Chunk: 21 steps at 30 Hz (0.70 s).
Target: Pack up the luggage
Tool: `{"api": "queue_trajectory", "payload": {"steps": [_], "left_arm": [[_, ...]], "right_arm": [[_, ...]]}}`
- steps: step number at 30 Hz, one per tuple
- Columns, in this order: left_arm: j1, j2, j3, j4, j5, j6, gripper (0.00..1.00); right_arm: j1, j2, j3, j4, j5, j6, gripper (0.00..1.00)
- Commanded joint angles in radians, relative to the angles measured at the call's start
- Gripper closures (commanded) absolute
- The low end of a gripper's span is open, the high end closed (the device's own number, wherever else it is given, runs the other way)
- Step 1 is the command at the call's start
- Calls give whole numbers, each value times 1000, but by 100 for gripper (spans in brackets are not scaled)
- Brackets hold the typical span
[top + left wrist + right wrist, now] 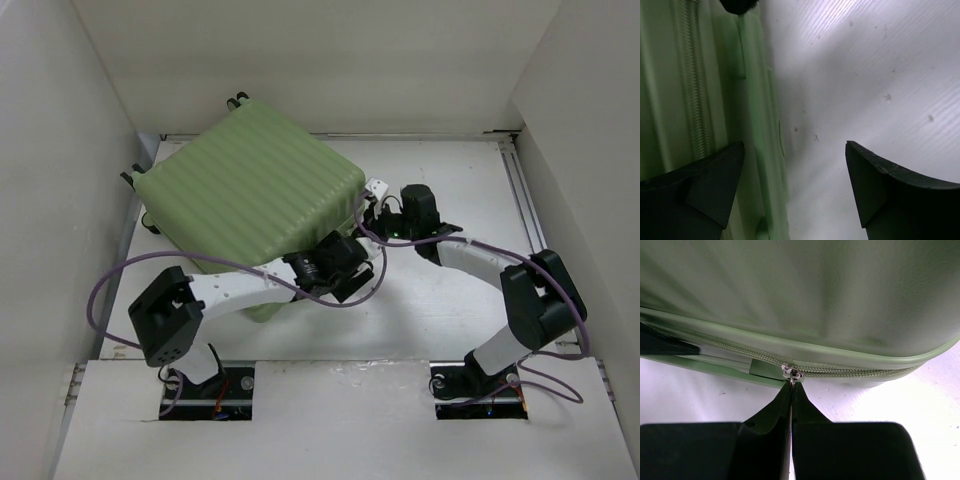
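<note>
Pinching the small metal zipper pull, the right hand sits pressed together at the right corner of the pale green ribbed hard-shell suitcase, lying far left on the white worktop, apparently to zip it. The left hand, spread, hovers beside its near wall, perhaps to brace it.

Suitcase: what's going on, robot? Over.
Copy: right end effector shut on zipper pull; left end effector open beside suitcase; nothing blocking.
</note>
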Motion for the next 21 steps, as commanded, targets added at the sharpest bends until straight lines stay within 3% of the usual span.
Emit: {"api": "queue_trajectory", "payload": {"steps": [1,7,9,11,14,21], "left_arm": [[21,75,-15,-83,-180,-60,21],[21,113,-122,-80,-117,29,21],[21,140,-133,-50,-89,60,25],[21,176,-133,-40,-47,95,62],[21,222,-133,-27,-8,115,100],[21,142,-277,15,66,191,100]], "right_arm": [[-46,-51,-2,53,-48,14,100],[-77,-51,-2,53,-68,14,100],[-77,-51,-2,53,-68,14,100],[-77,-42,-2,53,-68,14,100],[-86,-42,7,53,-68,23,100],[-160,-51,7,-8,14,45,100]]}}
